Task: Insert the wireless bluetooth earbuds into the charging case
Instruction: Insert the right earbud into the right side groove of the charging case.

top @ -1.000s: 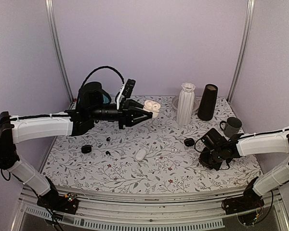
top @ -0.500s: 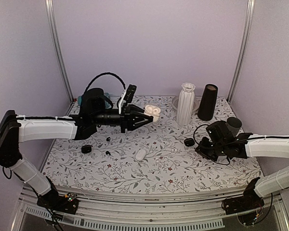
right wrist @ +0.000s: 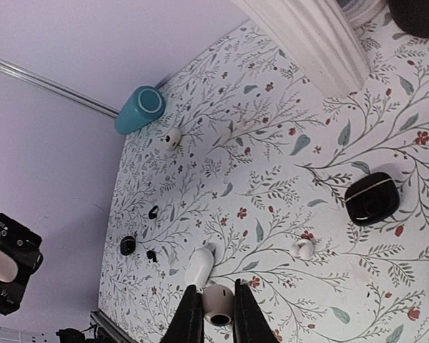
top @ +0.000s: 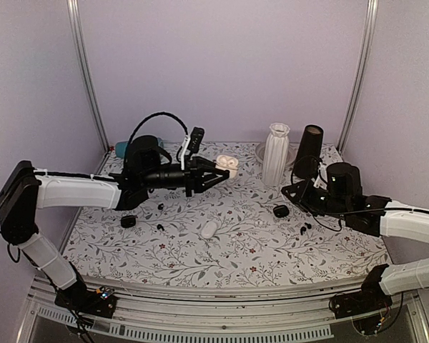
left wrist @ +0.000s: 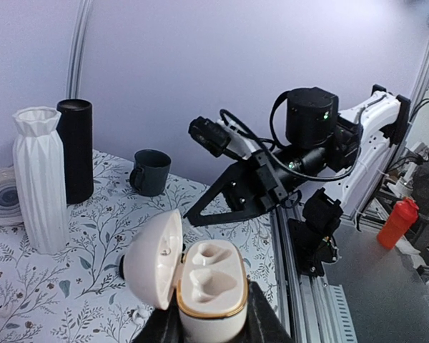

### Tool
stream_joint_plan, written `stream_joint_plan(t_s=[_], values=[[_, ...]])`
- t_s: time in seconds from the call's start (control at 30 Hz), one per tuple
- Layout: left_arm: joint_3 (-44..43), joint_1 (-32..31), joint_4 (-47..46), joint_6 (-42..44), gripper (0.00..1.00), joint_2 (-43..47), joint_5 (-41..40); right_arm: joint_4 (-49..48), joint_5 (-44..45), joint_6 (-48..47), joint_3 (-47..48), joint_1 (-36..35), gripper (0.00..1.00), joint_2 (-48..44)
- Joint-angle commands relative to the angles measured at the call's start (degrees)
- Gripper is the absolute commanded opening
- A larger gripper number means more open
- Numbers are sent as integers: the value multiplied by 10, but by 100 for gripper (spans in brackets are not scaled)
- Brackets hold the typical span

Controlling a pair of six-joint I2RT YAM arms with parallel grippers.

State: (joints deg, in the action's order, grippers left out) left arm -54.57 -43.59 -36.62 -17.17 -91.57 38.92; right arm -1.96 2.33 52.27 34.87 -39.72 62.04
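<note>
My left gripper is shut on an open cream charging case with a gold rim, held up above the table; in the left wrist view the case shows two empty wells, lid swung left. My right gripper is raised to the right of it and, in the right wrist view, is shut on a cream earbud. Two tiny black earbuds lie left of centre, also seen in the right wrist view. Another small black pair lies under the right arm.
A closed white case lies mid-table, a black case to its right and a small black case at the left. A loose white bud lies nearby. White vase, black cylinder, teal cylinder stand at the back.
My right gripper has risen off the table and moved back and left toward the held case. My left gripper has shifted slightly right and lower with the open case.
</note>
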Motion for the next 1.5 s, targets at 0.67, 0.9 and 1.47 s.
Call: stream_joint_plan(t_s=[0.67, 0.9, 1.47], values=[[-25, -12, -6, -3, 0, -35, 66, -179, -226, -109, 95, 2, 4, 12], [-46, -4, 22, 6, 0, -48, 135, -191, -303, -128, 121, 2, 5, 38], [-43, 4, -3, -22, 0, -53, 135, -189, -367, -153, 159, -1, 4, 74]])
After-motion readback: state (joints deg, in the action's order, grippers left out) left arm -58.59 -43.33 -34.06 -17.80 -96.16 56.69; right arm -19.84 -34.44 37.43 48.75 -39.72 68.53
